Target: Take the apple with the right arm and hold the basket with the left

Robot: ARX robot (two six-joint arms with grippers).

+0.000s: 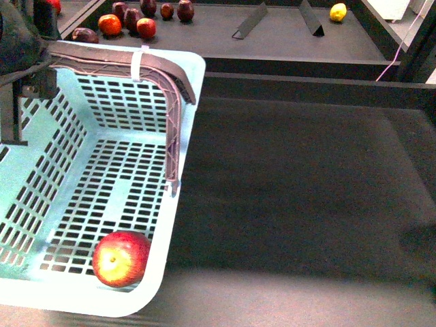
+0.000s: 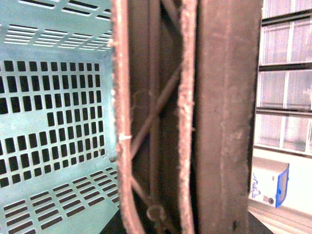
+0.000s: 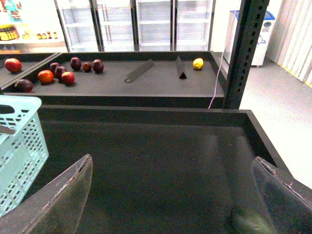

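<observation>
The apple (image 1: pixel 121 258) lies on the slotted floor at the near corner of the basket (image 1: pixel 184 177). The right claw (image 3: pixel 170 195) hangs spread and empty over the dark desk (image 1: pixel 300 177). It looks best to keep the basket level. The left claw (image 1: pixel 27 65) sits at the handle (image 1: pixel 163 71), though its grip cannot be told. The far fruits (image 1: pixel 139 17) are red, dark and yellow.
</observation>
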